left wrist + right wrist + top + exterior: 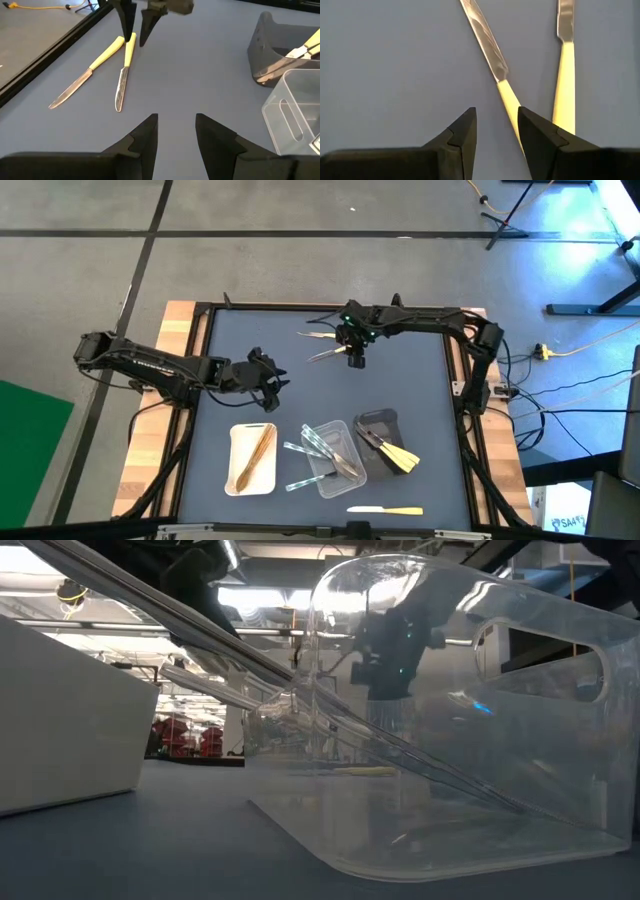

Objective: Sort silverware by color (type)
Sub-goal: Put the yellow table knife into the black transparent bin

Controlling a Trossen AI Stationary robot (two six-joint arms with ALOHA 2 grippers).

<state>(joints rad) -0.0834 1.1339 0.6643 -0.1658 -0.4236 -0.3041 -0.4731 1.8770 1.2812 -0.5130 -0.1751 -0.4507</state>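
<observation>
Right gripper (354, 361): fingers spread, lowered over two yellow-handled knives (123, 72) at the mat's far centre. Left gripper (272, 377): spread, empty, above the open mat

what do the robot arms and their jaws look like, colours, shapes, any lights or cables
Both arms are dark, near-black, jointed links. The left gripper and right gripper each end in two matte black, wedge-shaped jaws with angular stepped inner edges. A small green light glows near the right arm's wrist in the high view. Black cables trail along the table frame beside the right arm's base.
</observation>
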